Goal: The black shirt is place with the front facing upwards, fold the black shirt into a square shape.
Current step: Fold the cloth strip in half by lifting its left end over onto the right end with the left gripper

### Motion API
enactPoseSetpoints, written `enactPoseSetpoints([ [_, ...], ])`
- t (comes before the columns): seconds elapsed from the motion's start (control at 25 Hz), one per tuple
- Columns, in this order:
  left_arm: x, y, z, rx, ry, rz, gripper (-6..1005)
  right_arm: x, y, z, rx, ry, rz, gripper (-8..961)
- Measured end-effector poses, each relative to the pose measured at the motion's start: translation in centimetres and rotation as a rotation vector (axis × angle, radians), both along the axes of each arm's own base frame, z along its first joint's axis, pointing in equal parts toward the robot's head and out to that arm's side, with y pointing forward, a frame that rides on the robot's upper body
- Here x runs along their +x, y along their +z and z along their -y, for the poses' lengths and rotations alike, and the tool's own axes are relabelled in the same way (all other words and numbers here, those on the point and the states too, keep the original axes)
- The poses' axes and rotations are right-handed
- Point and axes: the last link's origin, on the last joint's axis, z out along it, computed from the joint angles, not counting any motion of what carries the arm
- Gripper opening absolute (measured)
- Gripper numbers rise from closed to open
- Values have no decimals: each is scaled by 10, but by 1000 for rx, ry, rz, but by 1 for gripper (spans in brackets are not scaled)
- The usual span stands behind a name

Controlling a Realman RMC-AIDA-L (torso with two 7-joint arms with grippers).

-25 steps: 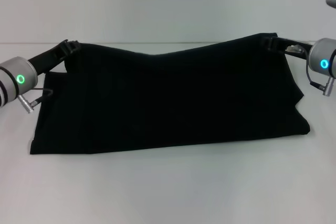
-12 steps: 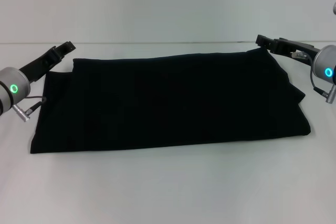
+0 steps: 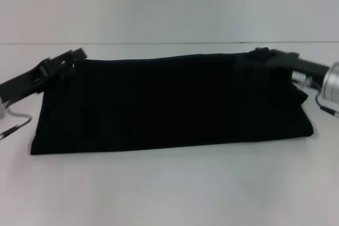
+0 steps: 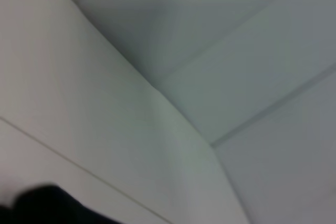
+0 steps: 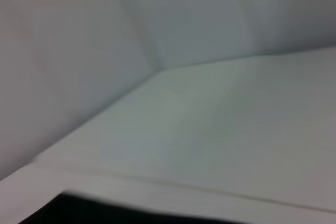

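Black shirt (image 3: 169, 101): folded into a long flat band, lying across the middle of a white table (image 3: 169, 189) in the head view; matte, soft cloth, plain on the visible face, far edge straight, near edge sloping slightly, right end lying flat with a pointed corner sticking out. Left gripper (image 3: 74, 55): dark, angular, raised at the far left corner of the cloth, clear of it; finger state cannot be told from this view. Right gripper (image 3: 262, 52): dark, slender, at the far right corner of the cloth, silver wrist housing behind it; contact with the fabric unclear, fingers likewise undeterminable. Left wrist view: smooth pale table surface and plain walls meeting in a corner, one dark rounded patch at the frame edge, identity uncertain, own fingers not shown. Right wrist view: same pale, smooth table top and wall junction, a dark strip along the frame edge, probably the shirt's cloth (image 5: 131, 213) but not confirmable; own fingers not shown. Grasp or release unverifiable in every view.
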Motion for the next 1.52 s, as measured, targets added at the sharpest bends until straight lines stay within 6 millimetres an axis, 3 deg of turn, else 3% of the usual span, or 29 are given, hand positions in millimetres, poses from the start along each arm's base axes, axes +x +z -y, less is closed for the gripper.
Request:
enactPoseSetpoints([
  [0.16,-14,17,30,-49,-1,92,672,-6,-9,30,-68,254,75,758],
  [0.32,-38,27,52,-114,125,117,832,-9,-23,52,-79,422,115,765],
  [0.6,-65,34,84,-213,283,120,951,-7,-49,67,-137,483,155,912],
  [1.52,-83,13,86,-278,511,182,951,-2,-53,62,-116,457,196,930],
])
